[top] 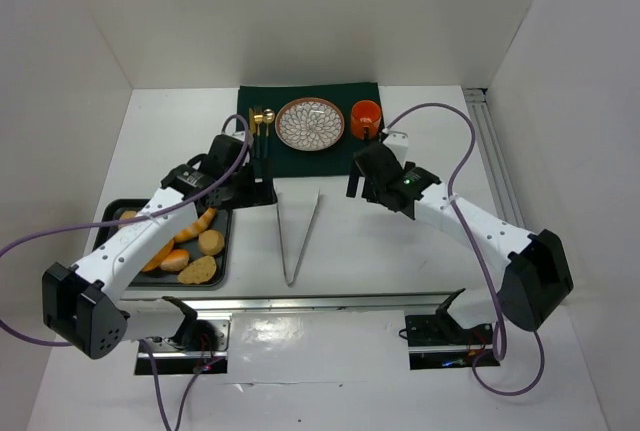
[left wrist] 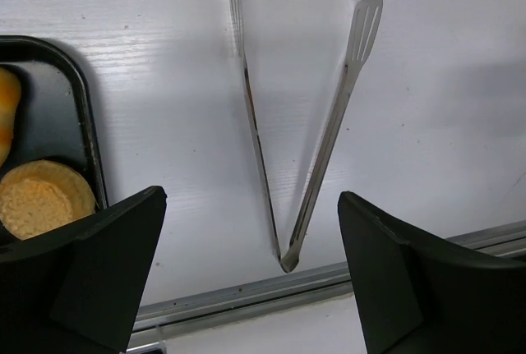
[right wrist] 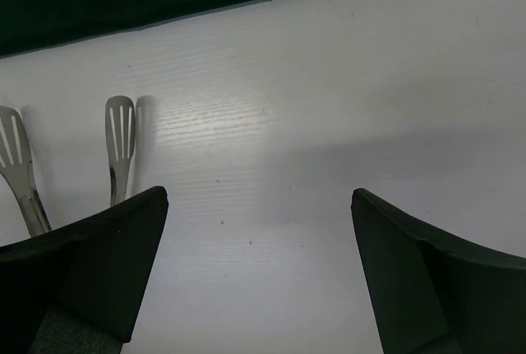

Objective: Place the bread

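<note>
Bread [top: 211, 242]: several pieces, round and elongated, lie together in the dark tray [top: 170, 286] on the left side of the table [top: 380, 251]. In the overhead view the left arm crosses over part of the tray and covers some of them. From the left wrist I see one round piece against the tray's right rim.

Left gripper [left wrist: 251, 199]: I find its jaws spread wide, with only table and tongs [left wrist: 334, 124] showing between them. It hangs just right of the tray's far corner, at the near edge of the green mat [top: 310, 163]. I cannot tell its height above the surface.

Tongs: flat on the table between the two arms, open in a V. The hinge points to the near edge and the slotted paddles point toward the mat.

Right gripper [right wrist: 259, 196]: jaws likewise spread, with bare white table between them. It sits close to the mat's near edge. Both tong paddles show at the left of its wrist view.

On the mat, at the far side: a patterned plate [top: 310, 123] in the middle, gold cutlery [top: 262, 123] to its left and an orange cup [top: 366, 114] to its right. The plate is well apart from the tray.
</note>
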